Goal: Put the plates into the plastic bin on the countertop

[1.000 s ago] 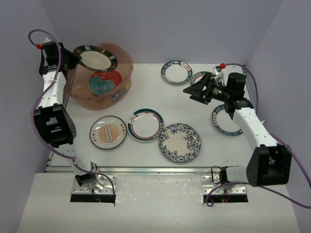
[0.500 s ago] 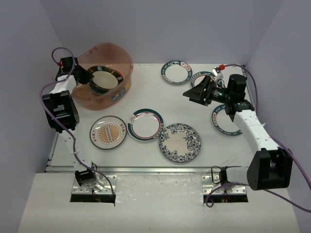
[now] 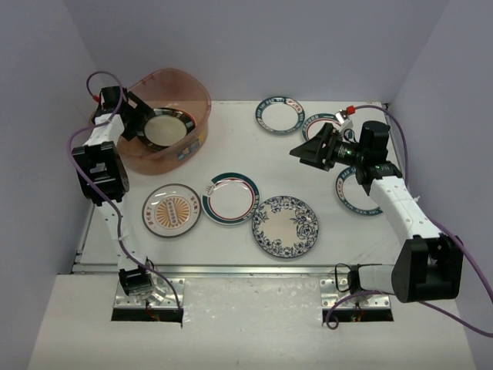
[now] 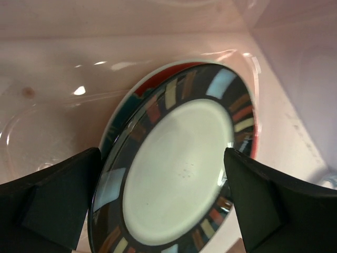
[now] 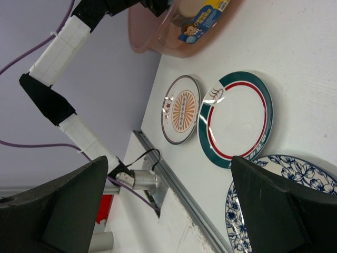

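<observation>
The plastic bin point(image 3: 194, 91) stands at the back left of the countertop point(image 3: 231, 158). In it a black-rimmed cream plate point(image 3: 164, 128) point(image 4: 179, 174) lies tilted on a red-and-teal plate point(image 4: 152, 86). My left gripper point(image 3: 135, 123) point(image 4: 163, 203) hangs open over the bin's left side, with the cream plate below and between its fingers point(image 4: 47, 203). My right gripper point(image 3: 310, 149) point(image 5: 168, 211) is open and empty above the countertop's right half. On the countertop lie an orange sunburst plate point(image 3: 171, 209) point(image 5: 180, 109), a teal-rimmed plate point(image 3: 230, 198) point(image 5: 237, 118) and a blue floral plate point(image 3: 286, 226) point(image 5: 287, 205).
Another teal-rimmed plate point(image 3: 280, 115) lies at the back. One more point(image 3: 356, 196) sits at the right, partly under my right arm, and a third point(image 3: 322, 122) shows behind the right gripper. A metal rail point(image 3: 231, 270) runs along the front edge. Purple walls enclose the sides.
My left gripper came down into the bin with the black-rimmed plate and opened; the plate now rests in the bin. The right arm has barely moved.
</observation>
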Available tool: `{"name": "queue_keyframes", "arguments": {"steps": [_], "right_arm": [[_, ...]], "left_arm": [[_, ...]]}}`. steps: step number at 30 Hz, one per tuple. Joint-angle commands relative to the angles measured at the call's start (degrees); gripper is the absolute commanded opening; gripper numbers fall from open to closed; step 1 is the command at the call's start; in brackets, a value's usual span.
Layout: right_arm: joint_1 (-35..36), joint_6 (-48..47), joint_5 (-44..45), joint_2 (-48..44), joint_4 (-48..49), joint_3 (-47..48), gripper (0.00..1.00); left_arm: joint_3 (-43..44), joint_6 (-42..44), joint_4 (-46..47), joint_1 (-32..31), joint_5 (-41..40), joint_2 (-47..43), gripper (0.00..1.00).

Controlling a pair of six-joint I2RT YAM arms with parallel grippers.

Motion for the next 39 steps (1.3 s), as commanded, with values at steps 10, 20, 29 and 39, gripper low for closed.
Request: {"name": "queue_keyframes", "arguments": {"steps": [10, 20, 29, 39], "right_arm": [[-0.04, -4.33, 2.03, -1.6, -1.86, 1.34, 0.99], [0.81, -9.94, 2.27, 2.0, -6.5, 2.06, 0.99], [4.51, -16.64, 11.73, 4.04, -13.47, 4.6, 0.99], [3.09, -27.98, 39.25, -3.72, -20.49, -12.18, 0.99]], "left_arm": [[11.37, 5.6, -11.89, -4.57, -17.93, 2.04, 1.0], [18.35, 6.48, -17.79, -5.17, -15.99, 4.99, 1.0], [1.93, 3.98, -8.1, -5.95, -10.08, -23.92, 1.0], [-40.63, -1.35, 7.14, 0.59, 11.71, -71.2, 1.0]]}}
